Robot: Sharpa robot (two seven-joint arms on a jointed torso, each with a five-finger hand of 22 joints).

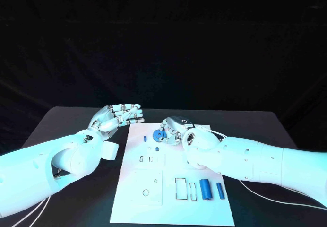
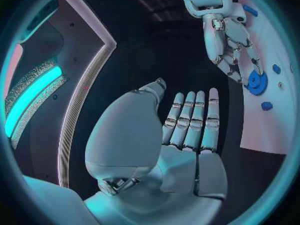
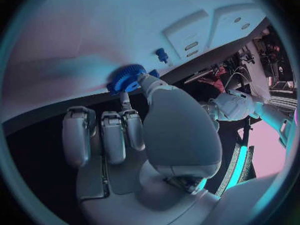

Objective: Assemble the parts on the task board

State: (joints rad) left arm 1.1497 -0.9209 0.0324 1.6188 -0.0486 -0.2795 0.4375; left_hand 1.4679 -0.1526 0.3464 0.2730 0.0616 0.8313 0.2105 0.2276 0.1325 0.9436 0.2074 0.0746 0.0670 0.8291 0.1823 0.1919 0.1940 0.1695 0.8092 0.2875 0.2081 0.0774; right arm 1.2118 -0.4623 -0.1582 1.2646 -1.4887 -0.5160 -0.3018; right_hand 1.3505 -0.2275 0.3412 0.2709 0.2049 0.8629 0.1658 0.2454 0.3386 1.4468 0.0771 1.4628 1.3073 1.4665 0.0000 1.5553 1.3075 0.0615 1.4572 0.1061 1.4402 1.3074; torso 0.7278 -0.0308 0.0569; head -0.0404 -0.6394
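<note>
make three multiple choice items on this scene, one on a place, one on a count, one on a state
1. Where is the blue gear?
A. far part of the task board
B. on the black table
C. in the left robot hand

2. How many blue cylinders lie at the board's near end?
A. none
B. two
C. five

3. How is the left robot hand?
A. gripping a cylinder
B. pressing the board
C. holding nothing, beside the board

Key: 1 A, the right robot hand touches it there; 2 B, head view shows a pair; 3 C, left wrist view shows a bare palm.
</note>
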